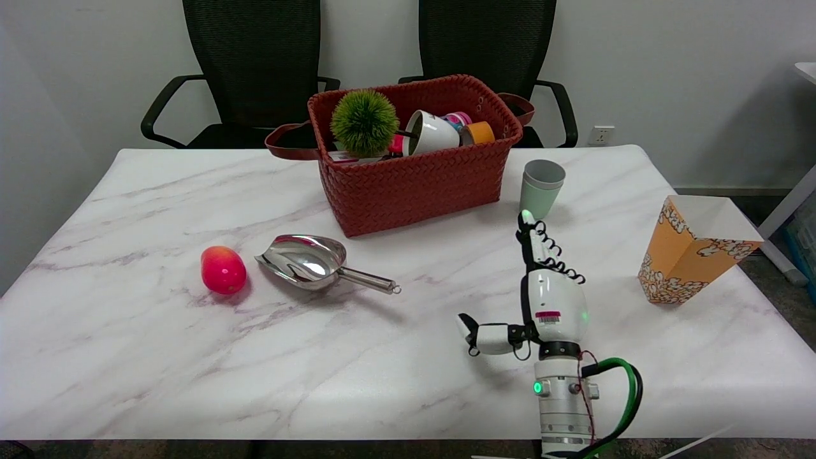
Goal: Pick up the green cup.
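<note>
The green cup (542, 187) is a pale green tumbler standing upright on the marble table (159, 357), just right of the red basket. My right hand (542, 287) reaches in from the lower right, fingers stretched straight toward the cup and thumb stuck out to the left. The fingertips (526, 220) end just short of the cup's base, at its near left side. The hand holds nothing.
A red woven basket (414, 185) with a green fuzzy ball, a white mug and small jars stands at the back centre. A metal scoop (306, 260) and a red-orange fruit (223, 269) lie to the left. An orange popcorn box (692, 252) stands at the right edge.
</note>
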